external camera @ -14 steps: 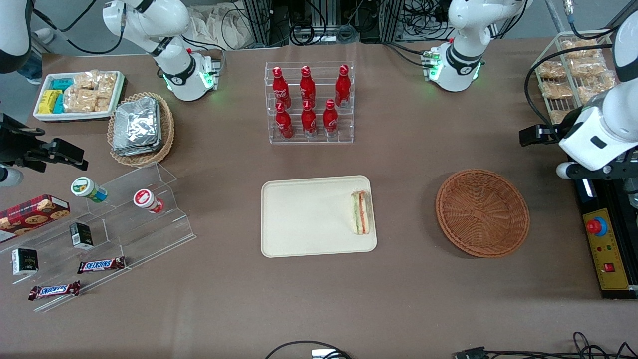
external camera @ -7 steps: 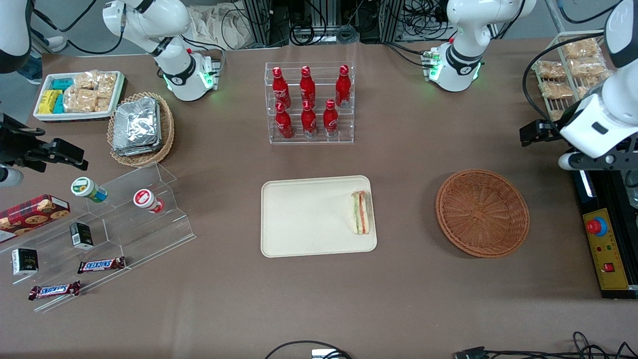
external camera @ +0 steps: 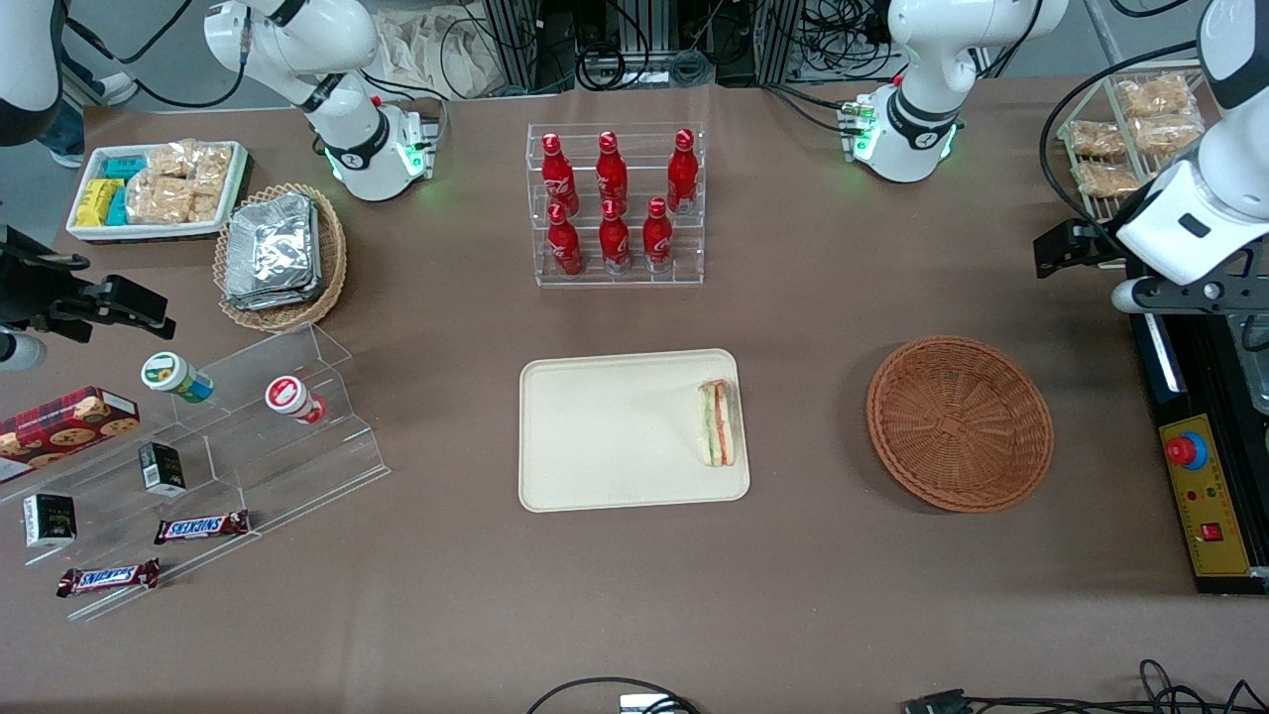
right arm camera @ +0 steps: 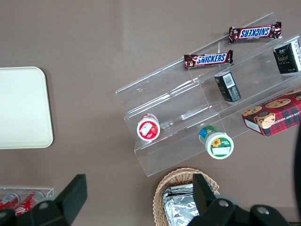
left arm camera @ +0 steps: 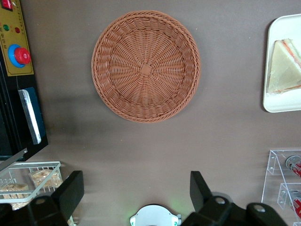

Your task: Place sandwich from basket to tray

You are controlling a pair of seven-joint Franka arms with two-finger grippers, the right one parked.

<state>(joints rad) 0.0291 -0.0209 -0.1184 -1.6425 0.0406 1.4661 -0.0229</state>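
The sandwich [external camera: 718,423] lies on the cream tray [external camera: 615,426], close to the rim that faces the basket. Its white bread and a strip of filling also show in the left wrist view [left arm camera: 283,66], resting on the tray [left arm camera: 281,101]. The reddish-brown basket [external camera: 959,423] stands beside the tray with nothing in it, and its bare weave shows in the upper middle of the left wrist view [left arm camera: 146,66]. My gripper [external camera: 1190,291] hangs high at the working arm's end of the table, farther from the front camera than the basket. It is open [left arm camera: 135,190], its fingers wide apart and holding nothing.
A clear rack of red bottles [external camera: 617,203] stands farther from the front camera than the tray. A wire rack of snack packets [external camera: 1130,139] and a yellow control box [external camera: 1205,496] sit at the working arm's end. A foil-packet basket [external camera: 281,256] and an acrylic snack stand [external camera: 228,436] are toward the parked arm's end.
My gripper has drifted a little away from the front camera and away from the basket. The sandwich, tray and basket have stayed where they were.
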